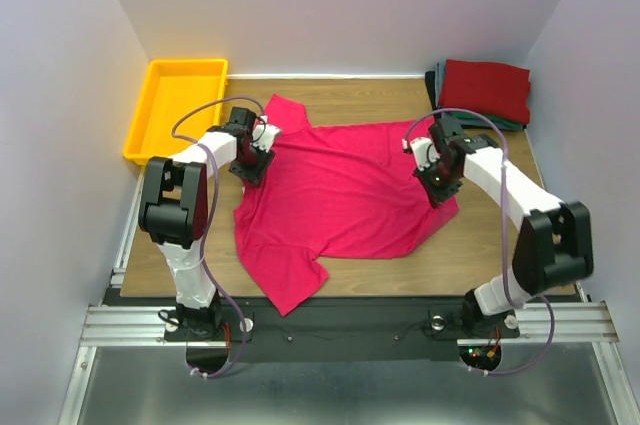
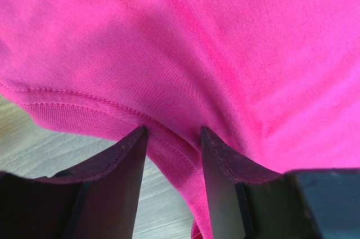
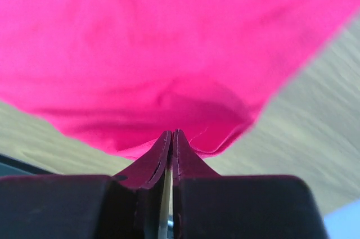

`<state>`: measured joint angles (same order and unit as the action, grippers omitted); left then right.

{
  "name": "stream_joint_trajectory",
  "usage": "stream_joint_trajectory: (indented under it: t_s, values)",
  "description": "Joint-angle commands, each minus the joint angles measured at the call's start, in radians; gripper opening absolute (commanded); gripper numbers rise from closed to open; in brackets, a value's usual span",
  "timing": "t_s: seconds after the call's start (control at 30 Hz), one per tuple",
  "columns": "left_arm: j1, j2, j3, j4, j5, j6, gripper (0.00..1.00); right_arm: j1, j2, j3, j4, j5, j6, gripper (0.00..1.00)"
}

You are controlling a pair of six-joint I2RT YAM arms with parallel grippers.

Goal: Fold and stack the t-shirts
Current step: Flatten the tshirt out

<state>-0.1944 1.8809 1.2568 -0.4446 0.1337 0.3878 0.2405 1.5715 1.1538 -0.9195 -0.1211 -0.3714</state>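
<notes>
Left gripper [image 2: 173,132]: jaws apart, straddling the ribbed collar of the soft crimson cloth t-shirt [image 1: 350,195], which lies spread on the wooden table [image 1: 420,275]. Right gripper [image 3: 171,133]: jaws together, pinching the t-shirt's edge. Far right: stack of folded dark-red and teal shirts [image 1: 485,90].
</notes>
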Motion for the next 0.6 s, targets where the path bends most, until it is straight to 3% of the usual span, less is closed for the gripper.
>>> stream_joint_trajectory:
  t_s: [0.0, 0.1, 0.17, 0.4, 0.43, 0.47, 0.53, 0.57]
  values:
    - [0.003, 0.038, -0.008, 0.009, -0.037, 0.023, 0.54, -0.006, -0.129, -0.068, -0.067, 0.09, -0.058, 0.08]
    - [0.003, 0.046, 0.001, 0.006, -0.036, 0.025, 0.53, -0.013, -0.192, -0.147, -0.081, 0.148, -0.08, 0.08]
    - [0.001, 0.047, 0.006, 0.003, -0.04, 0.029, 0.53, -0.03, -0.24, -0.221, -0.084, 0.185, -0.102, 0.0]
    - [0.003, 0.032, 0.004, -0.006, -0.04, 0.051, 0.53, -0.041, -0.344, -0.376, -0.07, 0.343, -0.133, 0.01]
    - [0.001, 0.018, 0.004, -0.012, -0.033, 0.056, 0.53, -0.041, -0.346, -0.379, -0.064, 0.356, -0.132, 0.07]
    - [0.003, 0.006, 0.003, -0.016, -0.014, 0.065, 0.54, -0.041, -0.344, -0.379, -0.058, 0.369, -0.13, 0.22]
    - [0.003, -0.049, 0.009, -0.04, 0.032, 0.075, 0.54, -0.043, -0.341, -0.352, -0.059, 0.386, -0.13, 0.32]
    - [0.004, -0.072, 0.01, -0.054, 0.049, 0.094, 0.55, -0.043, -0.343, -0.332, -0.068, 0.382, -0.133, 0.49]
